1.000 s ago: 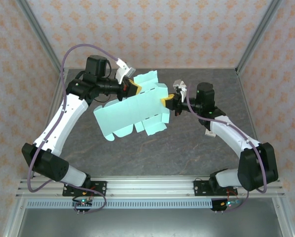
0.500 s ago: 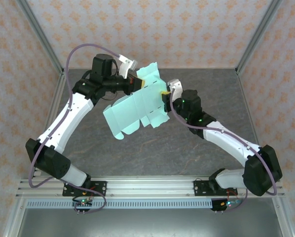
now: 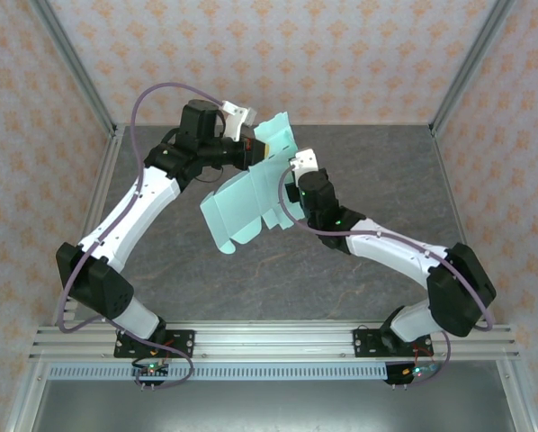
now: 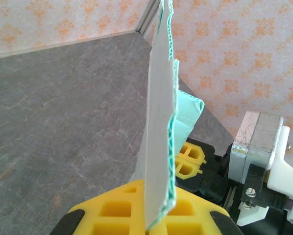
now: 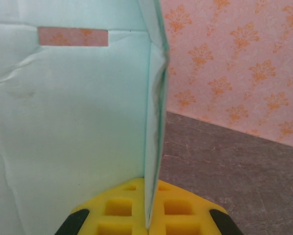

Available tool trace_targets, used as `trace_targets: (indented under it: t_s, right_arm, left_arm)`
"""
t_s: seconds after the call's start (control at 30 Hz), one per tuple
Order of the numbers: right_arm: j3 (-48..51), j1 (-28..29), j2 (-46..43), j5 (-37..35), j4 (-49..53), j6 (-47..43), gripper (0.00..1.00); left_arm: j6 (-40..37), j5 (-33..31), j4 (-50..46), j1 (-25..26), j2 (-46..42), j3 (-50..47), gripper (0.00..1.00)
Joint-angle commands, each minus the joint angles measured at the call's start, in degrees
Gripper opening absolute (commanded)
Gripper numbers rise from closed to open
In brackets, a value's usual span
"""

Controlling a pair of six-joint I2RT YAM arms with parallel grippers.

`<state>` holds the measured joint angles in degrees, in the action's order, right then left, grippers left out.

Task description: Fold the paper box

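Note:
The paper box (image 3: 248, 196) is a pale mint-green die-cut sheet with flaps and tabs, held in the air above the table's far middle and bent along a crease. My left gripper (image 3: 258, 151) is shut on its upper far edge. In the left wrist view the card (image 4: 161, 122) stands edge-on between the yellow fingers (image 4: 117, 210). My right gripper (image 3: 291, 187) is shut on the sheet's right edge. The right wrist view has a folded panel (image 5: 73, 122) rising from that gripper (image 5: 147, 218), with a slot cut near the top. The right gripper's yellow fingers (image 4: 189, 161) are shut on the card.
The dark grey stone-patterned table (image 3: 359, 270) lies below the sheet. Aluminium posts (image 3: 471, 63) and patterned walls enclose the back and sides. A mounting rail (image 3: 269, 340) runs along the near edge. The two wrists are very close together.
The right gripper turned and moved slightly toward the far side, and the left gripper shifted right. The sheet narrowed and tilted steeper, bending between the two grips.

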<state>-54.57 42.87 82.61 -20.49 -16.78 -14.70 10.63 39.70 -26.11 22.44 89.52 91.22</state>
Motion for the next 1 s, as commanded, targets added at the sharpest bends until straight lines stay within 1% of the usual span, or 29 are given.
trace_targets:
  t_s: [0.0,0.03,0.13,0.2,0.27,0.3,0.33,0.37,0.43,0.47,0.57,0.7,0.8,0.87,0.97]
  right_arm:
    - [-1.96,0.22,0.41,-3.21,-1.12,-2.92,0.0]
    - [-1.95,-0.1,0.22,-1.63,-0.13,-2.81,0.0]
    - [-1.73,-3.4,-2.24,9.86,4.92,-2.15,0.0]
    - [-2.29,-7.03,-3.99,22.2,9.97,-2.22,0.0]
    - [-3.45,-9.88,-4.75,32.81,14.81,-3.72,0.0]
    - [-5.11,-11.48,-4.48,37.94,18.34,-4.17,0.0]
    - [-6.99,-12.91,-3.85,41.44,21.91,-4.56,0.0]
    - [-9.29,-14.37,-2.79,45.36,26.61,-5.4,0.0]
    - [-14.04,-16.73,-0.51,50.76,34.72,-7.49,0.0]
    - [-15.91,-17.5,0.62,52.47,38.35,-8.4,0.0]
    - [-18.1,-19.58,2.26,55.26,44.48,-9.79,0.0]
    - [-18.48,-21.91,2.71,58.05,48.49,-11.94,0.0]
    - [-20.42,-23.28,4.11,59.17,52.69,-14.89,0.0]
    - [-22.52,-23.74,5.74,59.51,56.58,-17.82,0.0]
    - [-25.16,-24.04,8.08,59.26,60.34,-20.68,0.0]
  left_arm:
    - [0.18,-1.15,-1.06,0.78,-0.27,0.19,0.0]
    - [-0.06,-1.53,-1.3,0.56,-0.31,0.1,0.0]
    - [-0.55,-2.65,-1.66,-0.26,-0.7,-0.87,0.0]
    - [-0.7,-3.61,-1.67,-0.98,-1.09,-2.08,0.0]
    - [-1.03,-4.48,-1.4,-1.21,-1.53,-3.67,0.0]
    - [-1.07,-4.43,-1.41,-1.17,-1.57,-4.46,0.0]
    - [-0.85,-4.08,-1.32,-1.17,-1.62,-5.22,0.0]
    - [-0.65,-3.77,-1.15,-1.17,-1.62,-6.12,0.01]
    - [0.17,-3.67,-0.1,-1.14,-1.95,-8.5,0.08]
    - [0.42,-3.75,0.45,-1.12,-2.19,-9.89,0.12]
    - [1.4,-4.26,1.63,-1.17,-2.41,-12.55,0.24]
    - [2.52,-4.62,3.13,-1.31,-3.69,-14.8,0.4]
    - [2.4,-5.37,3.15,-1.56,-5.1,-16.01,0.55]
    - [1.34,-6.14,2.57,-1.6,-6.03,-16.78,0.6]
    - [-0.31,-7.95,1.45,-2.02,-7.39,-18.1,0.65]
